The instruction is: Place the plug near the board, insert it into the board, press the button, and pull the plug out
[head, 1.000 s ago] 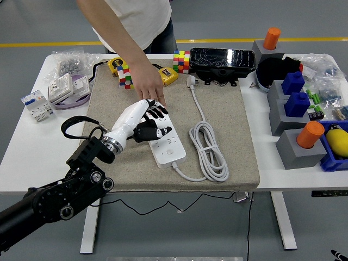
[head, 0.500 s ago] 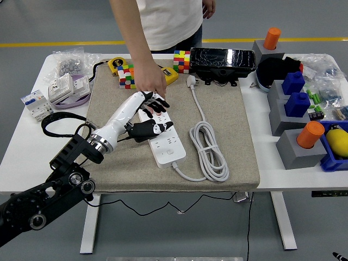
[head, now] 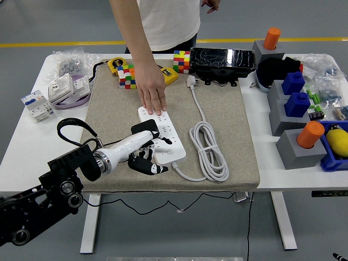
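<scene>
With the plug (head: 191, 80) lying unplugged at upper centre, the first step is pending: the left hand (head: 144, 152), fingers loosely curled and empty, hovers at the board (head: 161, 135) which a person's hand (head: 152, 93) steadies, and must reach for it.

Robotics lab or test workshop. Grey smooth floor with a yellow line (head: 65, 43) taped across it, white height-adjustable table (head: 22, 163) with a beige felt mat (head: 234, 147) as work surface. Clutter of test props: colour cubes (head: 181, 61), grey blocks with blue and orange pegs (head: 296, 144), circuit breakers and wall sockets (head: 51, 95), bagged small parts (head: 70, 61), blue bin (head: 333, 162). Person (head: 163, 24) stands at far side.
</scene>
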### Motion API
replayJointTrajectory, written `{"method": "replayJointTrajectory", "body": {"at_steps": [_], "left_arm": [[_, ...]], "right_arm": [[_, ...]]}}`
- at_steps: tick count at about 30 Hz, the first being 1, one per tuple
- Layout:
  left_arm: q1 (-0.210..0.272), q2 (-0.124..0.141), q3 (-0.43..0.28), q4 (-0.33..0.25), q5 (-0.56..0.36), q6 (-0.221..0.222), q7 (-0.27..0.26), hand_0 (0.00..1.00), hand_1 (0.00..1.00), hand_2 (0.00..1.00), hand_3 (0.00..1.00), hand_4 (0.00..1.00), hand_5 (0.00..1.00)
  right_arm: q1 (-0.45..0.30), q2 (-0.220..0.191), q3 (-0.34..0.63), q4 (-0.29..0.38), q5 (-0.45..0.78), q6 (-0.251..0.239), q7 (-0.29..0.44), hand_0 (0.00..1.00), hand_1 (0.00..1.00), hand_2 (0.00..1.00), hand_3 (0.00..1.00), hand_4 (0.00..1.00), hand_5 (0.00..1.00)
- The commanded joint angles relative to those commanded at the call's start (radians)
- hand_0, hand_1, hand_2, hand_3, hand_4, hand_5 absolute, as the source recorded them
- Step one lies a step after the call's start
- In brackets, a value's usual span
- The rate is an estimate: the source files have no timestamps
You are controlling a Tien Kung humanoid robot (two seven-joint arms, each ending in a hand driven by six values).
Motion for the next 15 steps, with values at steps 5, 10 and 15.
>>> {"method": "replayJointTrajectory", "body": {"at_steps": [5, 10, 15], "left_arm": [[-0.010, -0.003, 0.008, 0.010, -0.001, -0.029, 0.025, 0.102, 0.071, 0.127, 0.897, 0.714, 0.002], [-0.019, -0.010, 0.022, 0.030, -0.015, -0.048, 0.026, 0.102, 0.071, 0.127, 0.897, 0.714, 0.002], [-0.032, -0.026, 0.037, 0.057, -0.017, -0.047, 0.024, 0.102, 0.072, 0.124, 0.892, 0.716, 0.002]], "right_arm": [[0.001, -0.003, -0.006, -0.001, 0.002, 0.000, 0.000, 0.573, 0.630, 0.601, 0.538, 0.880, 0.407], [0.000, -0.004, -0.012, -0.001, 0.004, 0.000, 0.000, 0.573, 0.630, 0.601, 0.538, 0.880, 0.407], [0.000, -0.005, -0.017, -0.001, 0.006, 0.000, 0.000, 0.573, 0.629, 0.601, 0.538, 0.880, 0.407]]}}
